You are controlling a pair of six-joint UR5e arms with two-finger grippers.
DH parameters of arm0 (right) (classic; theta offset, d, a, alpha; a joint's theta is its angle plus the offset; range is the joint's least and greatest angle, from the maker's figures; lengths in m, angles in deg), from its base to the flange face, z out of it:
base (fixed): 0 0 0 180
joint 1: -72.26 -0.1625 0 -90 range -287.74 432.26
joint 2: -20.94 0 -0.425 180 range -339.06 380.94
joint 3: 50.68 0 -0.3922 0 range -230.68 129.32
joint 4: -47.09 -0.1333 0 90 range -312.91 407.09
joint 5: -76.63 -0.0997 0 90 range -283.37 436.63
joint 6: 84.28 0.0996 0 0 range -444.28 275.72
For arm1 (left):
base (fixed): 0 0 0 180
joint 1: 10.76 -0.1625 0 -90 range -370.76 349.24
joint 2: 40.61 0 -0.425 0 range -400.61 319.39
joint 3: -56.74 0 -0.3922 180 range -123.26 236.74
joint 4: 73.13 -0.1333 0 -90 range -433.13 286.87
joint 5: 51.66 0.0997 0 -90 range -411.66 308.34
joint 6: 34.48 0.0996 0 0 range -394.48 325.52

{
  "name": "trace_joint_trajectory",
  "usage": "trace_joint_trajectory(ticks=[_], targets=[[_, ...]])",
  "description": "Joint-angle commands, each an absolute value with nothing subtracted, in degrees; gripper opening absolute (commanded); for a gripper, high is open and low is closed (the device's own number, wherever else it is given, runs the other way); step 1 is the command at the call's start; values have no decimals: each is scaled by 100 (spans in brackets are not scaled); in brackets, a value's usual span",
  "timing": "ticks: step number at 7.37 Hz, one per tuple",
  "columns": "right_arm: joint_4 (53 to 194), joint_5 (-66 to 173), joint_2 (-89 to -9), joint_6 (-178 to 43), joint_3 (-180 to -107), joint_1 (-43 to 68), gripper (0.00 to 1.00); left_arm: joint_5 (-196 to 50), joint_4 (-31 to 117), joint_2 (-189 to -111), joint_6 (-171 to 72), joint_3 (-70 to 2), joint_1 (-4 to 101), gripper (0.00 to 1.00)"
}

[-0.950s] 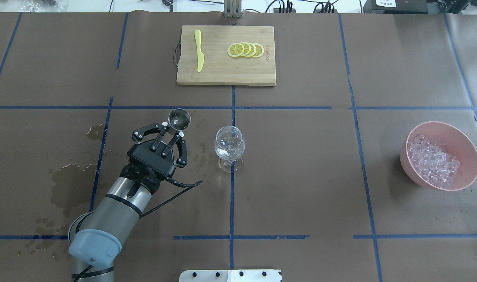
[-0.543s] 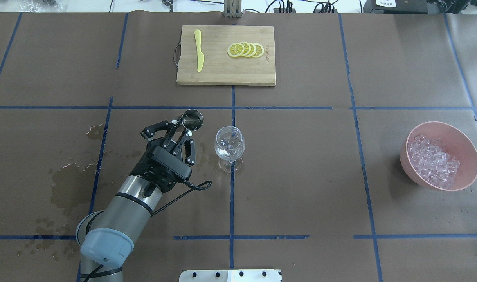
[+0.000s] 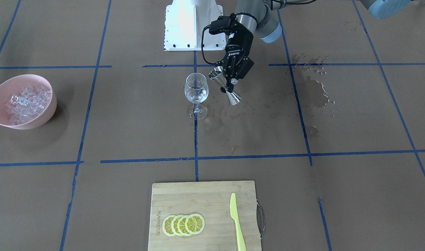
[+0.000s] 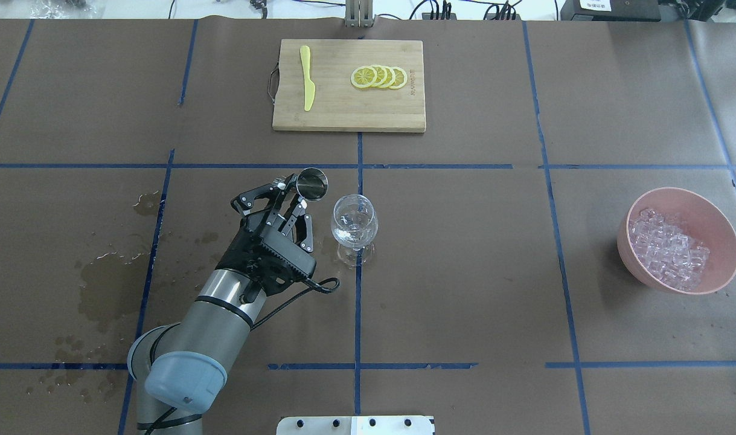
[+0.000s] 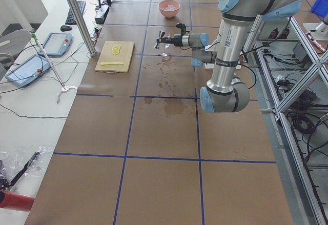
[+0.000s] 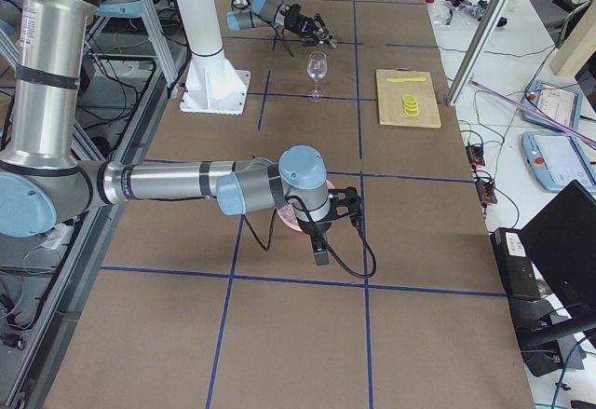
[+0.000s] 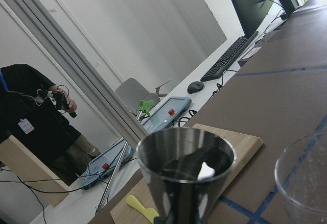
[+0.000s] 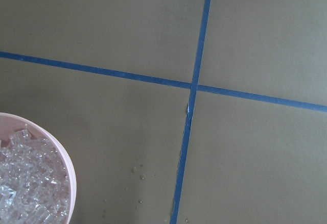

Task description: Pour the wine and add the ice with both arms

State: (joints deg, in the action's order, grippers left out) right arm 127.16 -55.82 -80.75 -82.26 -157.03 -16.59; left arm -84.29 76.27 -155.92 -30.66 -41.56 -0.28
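I think the wine (image 7: 179, 169) is in the metal cup (image 4: 313, 183), just beside the glass (image 4: 354, 220) near the tabletop's middle. The left gripper (image 4: 296, 202) is closed tight on the cup's middle. Tipped too early, wine would splash past the glass. The right gripper (image 6: 318, 234) is not holding anything.

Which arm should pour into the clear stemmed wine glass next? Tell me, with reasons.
Left. The left gripper holds the steel double-cone jigger right beside the clear stemmed wine glass. The right arm is far off, by the pink bowl of ice cubes.
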Motion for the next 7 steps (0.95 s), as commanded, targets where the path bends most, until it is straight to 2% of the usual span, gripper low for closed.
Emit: trace_joint_trajectory(ticks=[1, 7], targets=[[12716, -5582, -8075, -8226, -15703, -1659, 100, -8304, 7611, -15680, -2693, -4134, -56, 0], [12716, -5582, -8075, -8226, -15668, -1650, 100, -8260, 7602, -15908, -1307, -4002, -65, 0]])
